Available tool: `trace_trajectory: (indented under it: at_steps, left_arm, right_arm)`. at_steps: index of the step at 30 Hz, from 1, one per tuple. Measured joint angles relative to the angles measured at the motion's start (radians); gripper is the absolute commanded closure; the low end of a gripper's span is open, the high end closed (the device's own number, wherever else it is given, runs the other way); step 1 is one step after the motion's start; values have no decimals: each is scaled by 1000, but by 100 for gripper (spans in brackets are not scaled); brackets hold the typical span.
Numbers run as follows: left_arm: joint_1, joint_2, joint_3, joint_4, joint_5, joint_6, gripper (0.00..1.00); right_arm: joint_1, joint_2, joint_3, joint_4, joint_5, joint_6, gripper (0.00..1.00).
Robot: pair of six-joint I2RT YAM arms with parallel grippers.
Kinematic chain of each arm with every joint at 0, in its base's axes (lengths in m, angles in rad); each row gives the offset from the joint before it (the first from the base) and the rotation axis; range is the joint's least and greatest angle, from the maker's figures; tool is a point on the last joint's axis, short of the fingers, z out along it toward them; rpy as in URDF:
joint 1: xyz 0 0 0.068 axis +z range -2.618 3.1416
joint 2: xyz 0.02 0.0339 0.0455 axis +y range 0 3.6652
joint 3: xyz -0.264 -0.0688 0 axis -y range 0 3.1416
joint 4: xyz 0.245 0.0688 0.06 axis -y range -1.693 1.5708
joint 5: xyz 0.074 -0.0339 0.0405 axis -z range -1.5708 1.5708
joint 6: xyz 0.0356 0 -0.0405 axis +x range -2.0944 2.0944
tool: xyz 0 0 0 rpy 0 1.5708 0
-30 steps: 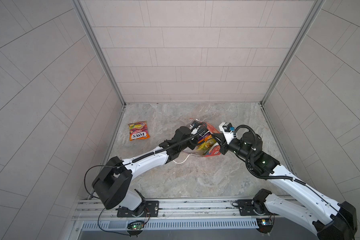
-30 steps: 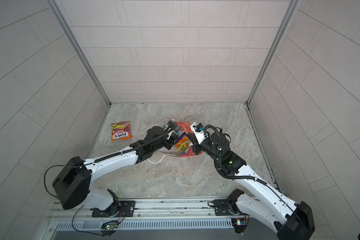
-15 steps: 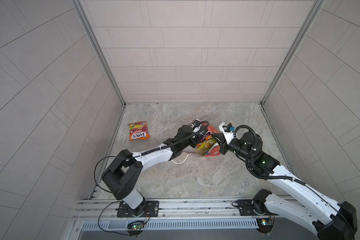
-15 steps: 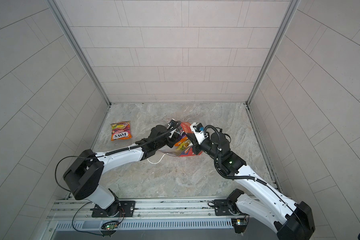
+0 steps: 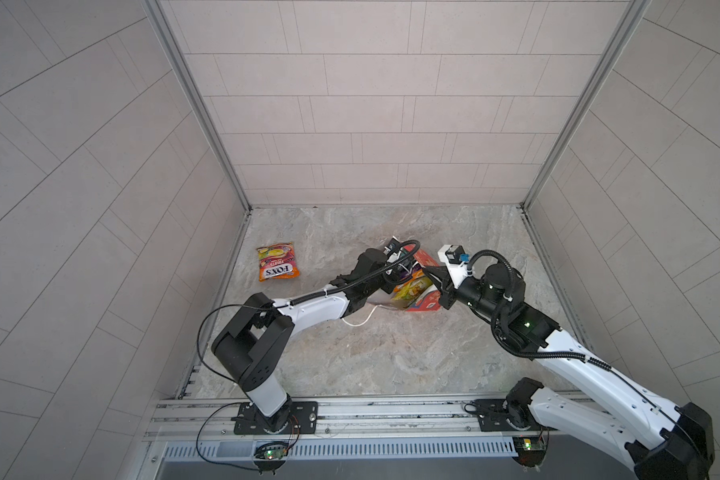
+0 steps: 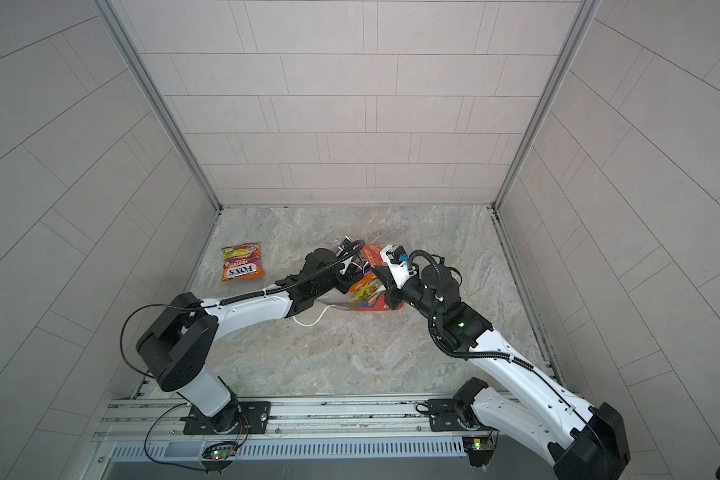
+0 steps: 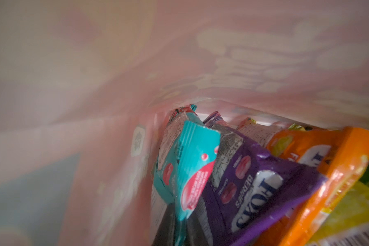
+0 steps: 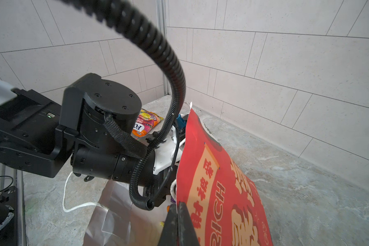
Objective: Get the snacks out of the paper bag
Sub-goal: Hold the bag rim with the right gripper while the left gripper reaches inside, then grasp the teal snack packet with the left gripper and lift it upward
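Bench (image 5: 391, 353): grey marbled top, carries everything
Paper bag (image 8: 222, 181): red, lying on its side mid-bench, mouth turned leftward, likely so a reach goes straight in
Right gripper (image 8: 176, 221): pinched tight on the bag's upper rim, seemingly to prop the mouth up
Left gripper (image 5: 404, 272): pushed into the mouth; cannot tell whether it grips anything
Inside, standing on edge: teal packet (image 7: 188, 168), purple packet (image 7: 249, 191), orange packet (image 7: 328, 170), yellow packet (image 7: 349, 213)
Loose packet (image 5: 277, 262): orange, flat on the bench, well apart from the bag

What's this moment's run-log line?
out: orange packet | paper bag: on side | right end effector: shut on bag edge | left end effector: inside bag, at teal packet, grip unclear
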Motion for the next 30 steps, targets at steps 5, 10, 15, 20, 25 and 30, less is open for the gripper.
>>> trace_trajectory:
  at_steps: [5,10,15,20,25,30]
  left_arm:
    - [0,-11,0,-9,-2,0,94]
    - [0,-80,-20,-33,0,-2,99]
    - [0,-197,-55,-62,0,-5,100]
    - [0,-294,-85,-82,-3,-9,100]
    - [0,-366,-93,-98,-4,-12,100]
    - [0,-430,-93,-120,-16,-11,100]
  right_arm:
    - [0,0,0,2,16,0,100]
    - [3,0,0,4,55,2,100]
    - [5,0,1,9,107,8,100]
    - [5,-1,4,12,185,12,100]
    - [4,-1,7,18,250,24,100]
    - [4,-1,10,17,298,26,100]
